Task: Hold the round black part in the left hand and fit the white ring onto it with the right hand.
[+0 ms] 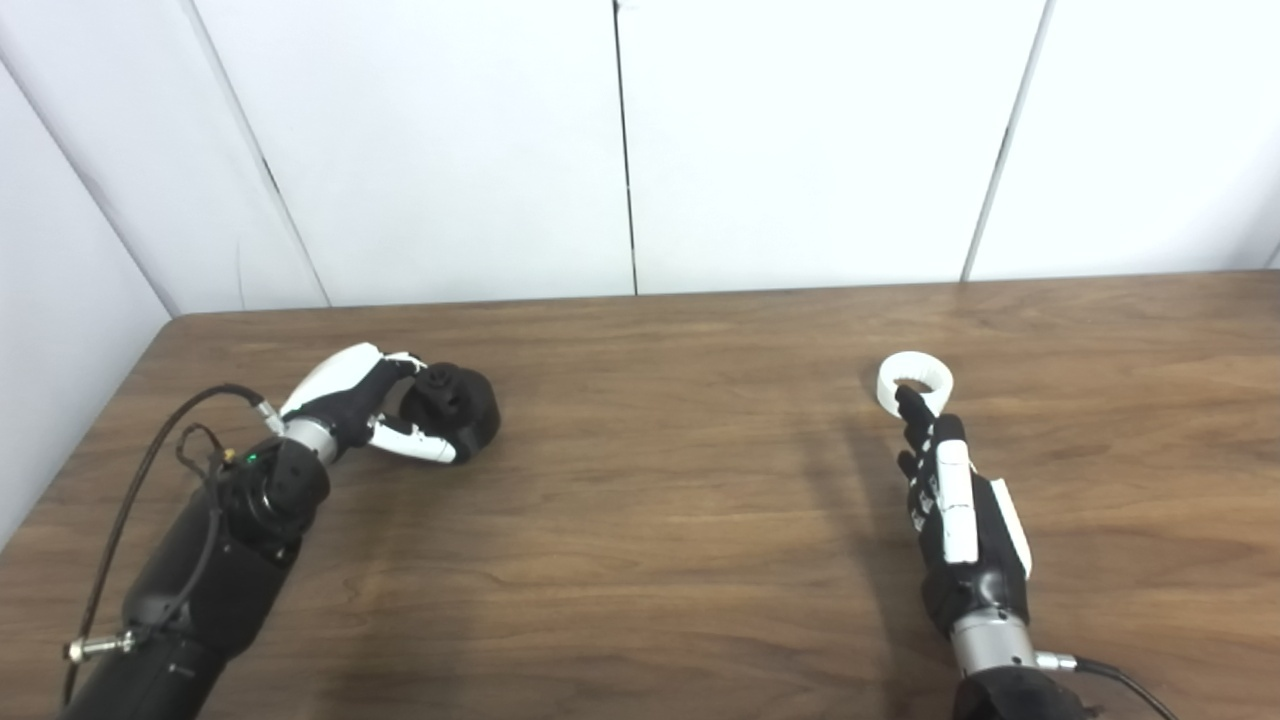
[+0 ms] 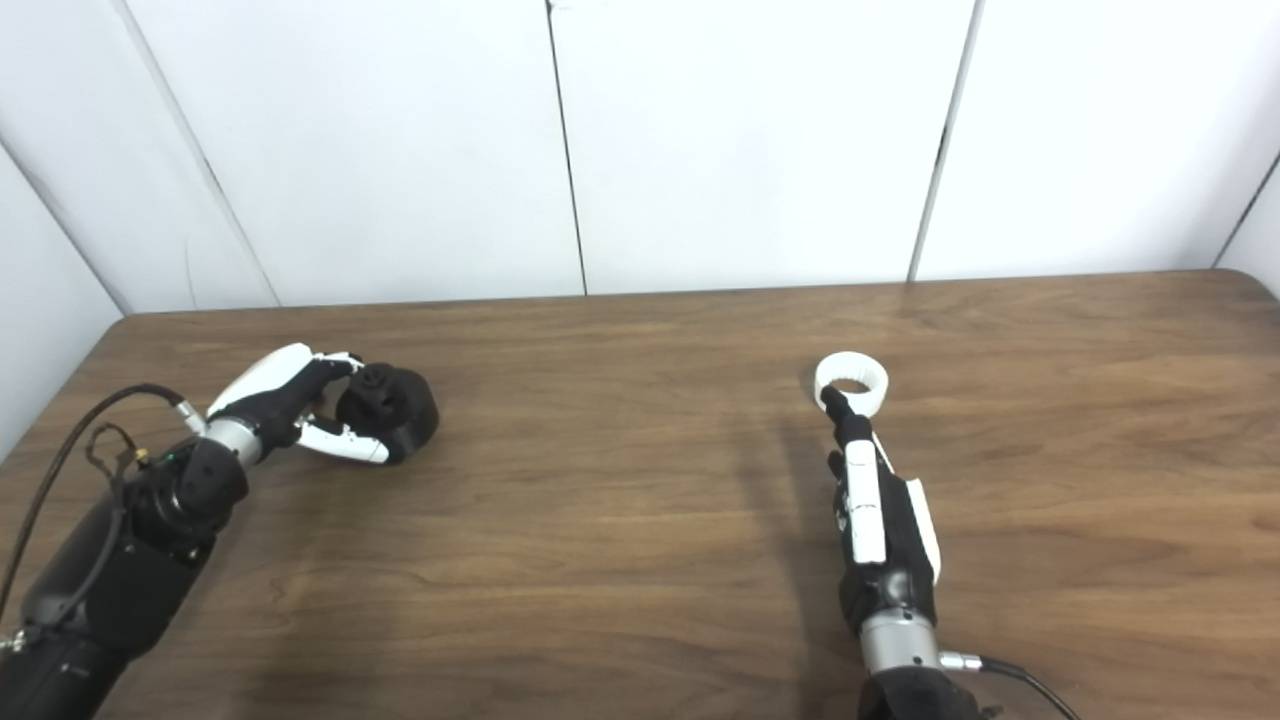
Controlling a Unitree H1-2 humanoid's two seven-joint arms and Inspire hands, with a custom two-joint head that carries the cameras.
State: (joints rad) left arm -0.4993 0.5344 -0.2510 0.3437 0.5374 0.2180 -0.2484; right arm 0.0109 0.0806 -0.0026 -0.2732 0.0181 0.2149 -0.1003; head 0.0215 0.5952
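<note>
The round black part (image 1: pixel 468 405) rests on the wooden table (image 1: pixel 660 500) at the left. My left hand (image 1: pixel 352 398) is wrapped around it, fingers over its top and thumb along its near side. At the right, the white ring (image 1: pixel 941 380) lies flat on the table. My right hand (image 1: pixel 950 500) is stretched toward it with straight fingers, open, and its fingertips (image 1: pixel 908 402) are well above the table, only overlapping the ring's near edge in my view.
White wall panels (image 1: pixel 620 150) stand behind the table's far edge and along its left side. Cables (image 1: pixel 150 440) run along my left forearm. Bare wood spans the stretch between both hands.
</note>
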